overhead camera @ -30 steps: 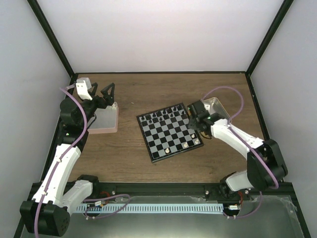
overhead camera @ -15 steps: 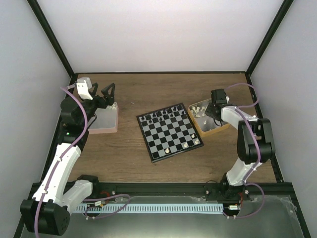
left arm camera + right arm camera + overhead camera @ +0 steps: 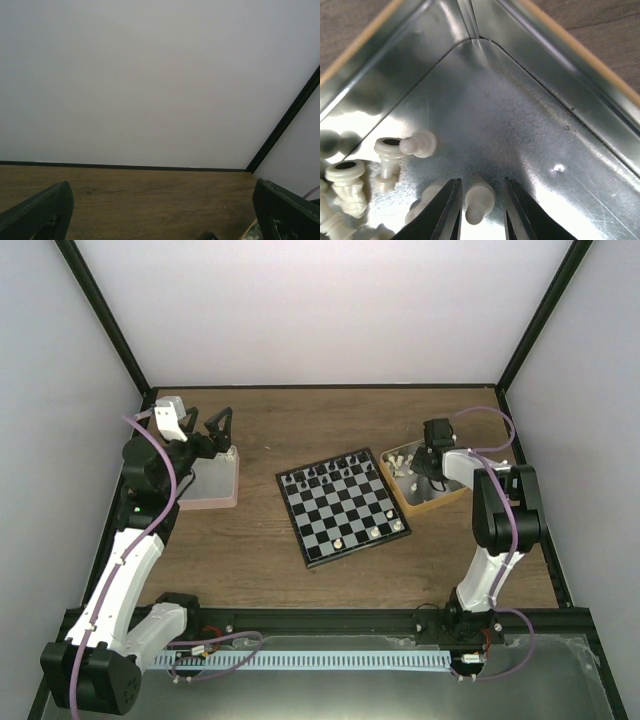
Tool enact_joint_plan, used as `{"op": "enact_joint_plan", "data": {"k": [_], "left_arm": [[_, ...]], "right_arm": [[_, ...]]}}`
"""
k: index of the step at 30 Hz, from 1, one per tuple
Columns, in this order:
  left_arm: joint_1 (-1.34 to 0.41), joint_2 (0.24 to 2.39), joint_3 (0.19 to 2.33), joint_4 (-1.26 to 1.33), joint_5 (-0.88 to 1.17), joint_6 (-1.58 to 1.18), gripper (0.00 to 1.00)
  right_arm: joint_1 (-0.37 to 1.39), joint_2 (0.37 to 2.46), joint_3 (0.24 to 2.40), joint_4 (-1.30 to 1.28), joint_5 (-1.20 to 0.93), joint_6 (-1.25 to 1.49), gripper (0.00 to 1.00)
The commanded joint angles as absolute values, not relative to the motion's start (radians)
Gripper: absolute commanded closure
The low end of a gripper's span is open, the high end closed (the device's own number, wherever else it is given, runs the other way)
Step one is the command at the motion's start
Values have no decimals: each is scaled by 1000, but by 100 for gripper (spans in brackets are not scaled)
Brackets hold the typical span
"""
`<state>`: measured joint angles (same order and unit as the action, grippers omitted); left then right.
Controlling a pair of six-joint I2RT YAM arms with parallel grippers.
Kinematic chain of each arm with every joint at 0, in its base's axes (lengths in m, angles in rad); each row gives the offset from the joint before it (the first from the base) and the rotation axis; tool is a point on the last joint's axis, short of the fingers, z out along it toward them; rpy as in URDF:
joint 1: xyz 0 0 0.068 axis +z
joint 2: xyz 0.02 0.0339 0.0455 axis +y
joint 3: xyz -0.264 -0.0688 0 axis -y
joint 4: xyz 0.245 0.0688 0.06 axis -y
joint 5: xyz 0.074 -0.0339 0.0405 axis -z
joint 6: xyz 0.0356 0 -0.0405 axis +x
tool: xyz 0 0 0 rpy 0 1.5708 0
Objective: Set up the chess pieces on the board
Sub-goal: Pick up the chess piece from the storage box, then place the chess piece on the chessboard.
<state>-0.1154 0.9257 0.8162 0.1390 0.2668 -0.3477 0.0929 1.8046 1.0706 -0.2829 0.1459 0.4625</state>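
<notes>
The board (image 3: 341, 511) lies at mid-table, with black chessmen along its far row and four cream chess pieces (image 3: 375, 533) near its near-right edge. My right gripper (image 3: 424, 473) reaches down into the tan tray (image 3: 428, 506). In the right wrist view its jaws (image 3: 481, 189) stand slightly apart around a cream pawn (image 3: 479, 202) lying on the metal floor, with a thin gap on each side. More cream pieces (image 3: 417, 145) lie to the left. My left gripper (image 3: 207, 425) is held wide open above the pink tray, with nothing between its fingers (image 3: 45, 210).
A pink tray (image 3: 212, 490) sits at the left beside the left arm. The tan tray's slanted metal walls (image 3: 555, 85) rise just beyond the right jaws. Black frame posts and white walls bound the table.
The right arm swung from the board's right edge over to the tan tray and lowered into it. Its jaws have narrowed around a pawn. The left arm has not moved.
</notes>
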Motion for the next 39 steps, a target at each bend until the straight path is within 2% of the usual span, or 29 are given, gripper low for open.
{"op": "enact_joint_plan", "data": {"k": [1, 5, 10, 20, 33, 39], "left_arm": [[-109, 922, 823, 160, 272, -350, 0], [-109, 922, 825, 161, 272, -350, 0], [-109, 922, 825, 160, 272, -349, 0], [-109, 924, 825, 160, 273, -350, 0], [-110, 915, 824, 157, 262, -342, 0], [-109, 909, 821, 159, 254, -342, 0]], "right_arm": [[89, 1825, 1104, -282, 148, 448, 78], [89, 1824, 1097, -287, 153, 445, 84], [89, 1812, 1094, -290, 161, 442, 97], [118, 1667, 1084, -337, 151, 448, 97], [341, 1408, 993, -437, 54, 390, 95], [390, 1377, 954, -527, 21, 373, 95]]}}
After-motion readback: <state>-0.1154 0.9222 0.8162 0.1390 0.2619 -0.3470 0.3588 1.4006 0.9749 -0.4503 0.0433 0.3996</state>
